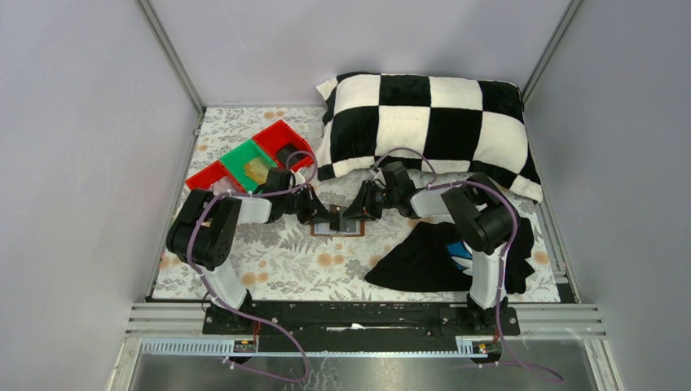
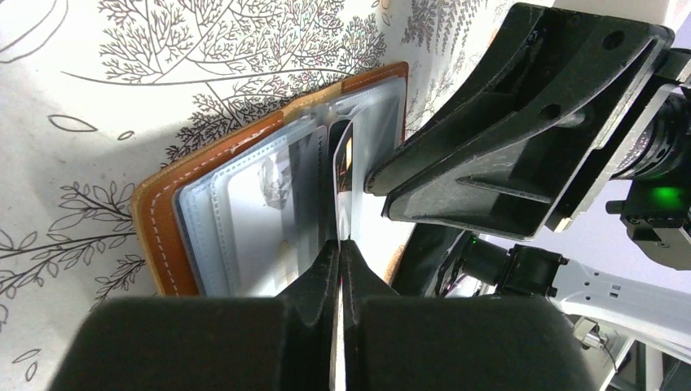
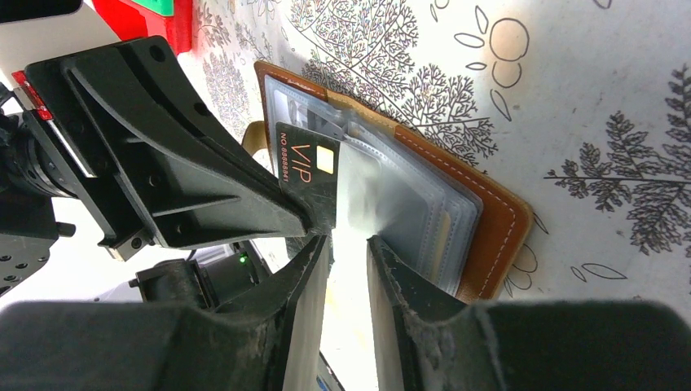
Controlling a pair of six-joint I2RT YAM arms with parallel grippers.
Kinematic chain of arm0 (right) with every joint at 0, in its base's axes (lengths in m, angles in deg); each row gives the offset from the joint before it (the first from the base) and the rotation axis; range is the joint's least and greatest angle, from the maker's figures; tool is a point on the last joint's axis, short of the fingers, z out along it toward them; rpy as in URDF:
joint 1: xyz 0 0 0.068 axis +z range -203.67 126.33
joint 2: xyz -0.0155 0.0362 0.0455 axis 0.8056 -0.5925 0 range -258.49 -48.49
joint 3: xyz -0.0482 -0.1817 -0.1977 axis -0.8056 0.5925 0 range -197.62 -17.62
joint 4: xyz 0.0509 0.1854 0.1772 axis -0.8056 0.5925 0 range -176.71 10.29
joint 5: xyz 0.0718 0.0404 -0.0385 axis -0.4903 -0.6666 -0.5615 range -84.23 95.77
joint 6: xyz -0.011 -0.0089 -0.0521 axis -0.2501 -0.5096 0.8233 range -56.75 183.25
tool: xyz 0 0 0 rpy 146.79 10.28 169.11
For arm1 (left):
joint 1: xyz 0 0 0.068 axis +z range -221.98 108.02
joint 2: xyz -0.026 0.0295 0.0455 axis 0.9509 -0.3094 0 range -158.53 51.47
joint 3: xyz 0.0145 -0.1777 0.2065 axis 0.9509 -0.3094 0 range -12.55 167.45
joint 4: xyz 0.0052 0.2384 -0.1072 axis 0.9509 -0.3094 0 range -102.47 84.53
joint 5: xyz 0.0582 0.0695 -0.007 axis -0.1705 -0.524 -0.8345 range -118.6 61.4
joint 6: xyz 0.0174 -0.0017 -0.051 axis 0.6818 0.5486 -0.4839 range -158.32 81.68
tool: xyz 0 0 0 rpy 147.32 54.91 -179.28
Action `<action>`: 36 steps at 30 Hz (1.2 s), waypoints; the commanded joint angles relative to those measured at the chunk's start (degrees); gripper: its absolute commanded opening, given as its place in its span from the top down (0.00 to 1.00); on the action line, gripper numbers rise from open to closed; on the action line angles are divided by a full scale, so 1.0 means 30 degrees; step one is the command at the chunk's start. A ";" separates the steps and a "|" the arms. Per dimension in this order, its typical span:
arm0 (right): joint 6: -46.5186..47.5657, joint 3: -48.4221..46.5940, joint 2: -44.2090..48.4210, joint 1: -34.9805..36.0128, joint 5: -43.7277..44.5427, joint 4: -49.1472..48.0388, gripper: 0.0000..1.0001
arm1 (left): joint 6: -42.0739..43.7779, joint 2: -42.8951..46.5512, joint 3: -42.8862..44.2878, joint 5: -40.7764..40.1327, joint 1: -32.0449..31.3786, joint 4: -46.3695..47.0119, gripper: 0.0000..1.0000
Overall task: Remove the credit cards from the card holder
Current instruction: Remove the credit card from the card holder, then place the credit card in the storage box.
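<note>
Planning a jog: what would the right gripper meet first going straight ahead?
Likely the clear sleeves of the card holder, just beyond the right gripper and its open fingers; depth is uncertain.

Checkered pillow point(image 1: 428, 130), red-green trays point(image 1: 236, 155), black cloth point(image 1: 420, 261) on floral tablecloth point(image 1: 285, 261).

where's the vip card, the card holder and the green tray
vip card point(image 3: 308, 175): right wrist view, on its dark face just below the lettering
card holder point(image 3: 499, 218): right wrist view, on its brown leather rim
green tray point(image 1: 239, 155): top external view, on a bare part of its floor
</note>
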 commanded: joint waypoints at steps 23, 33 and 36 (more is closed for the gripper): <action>0.1294 -0.0464 0.2181 0.0176 0.0451 0.3050 0.50 | 0.4006 0.5605 0.8370 -0.5098 0.4038 -1.1845 1.00; 0.2881 -0.1296 0.4302 0.0176 0.1647 0.5691 0.28 | 0.0524 0.2326 1.1282 -1.0107 0.5003 -0.8788 1.00; 0.3275 -0.1181 0.5003 0.0167 0.1952 0.6409 0.26 | 0.0229 0.0497 1.2645 -1.0691 0.5074 -0.8562 1.00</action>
